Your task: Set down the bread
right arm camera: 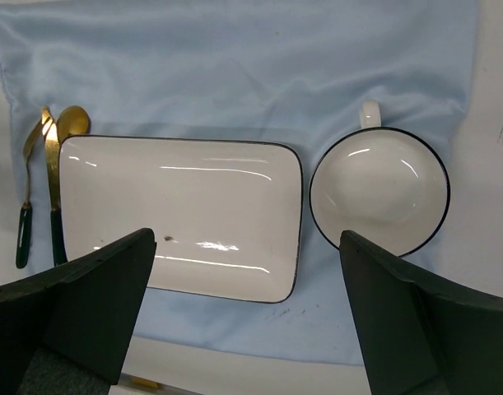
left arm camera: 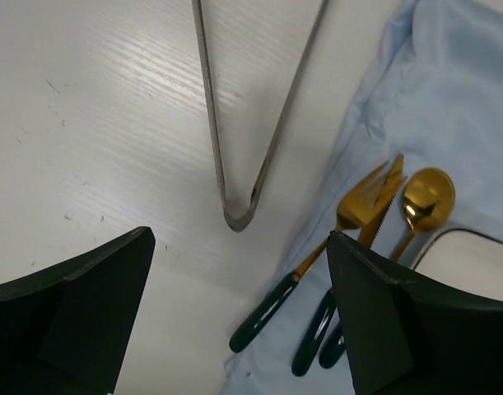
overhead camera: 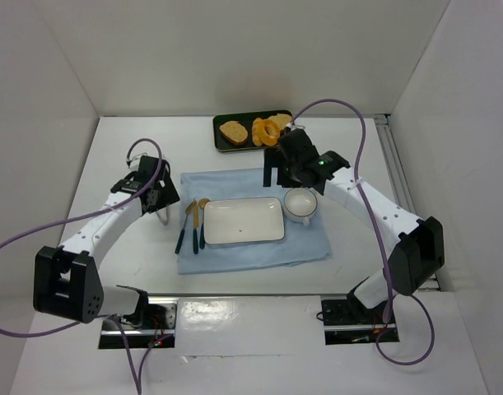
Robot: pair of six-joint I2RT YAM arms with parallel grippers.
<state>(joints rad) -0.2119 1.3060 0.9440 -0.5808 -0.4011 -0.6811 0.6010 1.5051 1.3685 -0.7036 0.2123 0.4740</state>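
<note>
One ring-shaped bread (overhead camera: 266, 132) lies on the black tray (overhead camera: 221, 144), at 11 o'clock from the right gripper (right arm camera: 247, 239), apart; its jaws stand wide, empty.

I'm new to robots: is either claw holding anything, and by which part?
Nothing. The left claw and right claw are both open and empty; the bread sits on the dark tray.

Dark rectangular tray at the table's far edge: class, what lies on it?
On the dark rectangular tray: a brown toast slice, the glossy orange ring-shaped bread and a pale golden piece. The right arm covers the tray's near right corner, so anything there is hidden.
</note>
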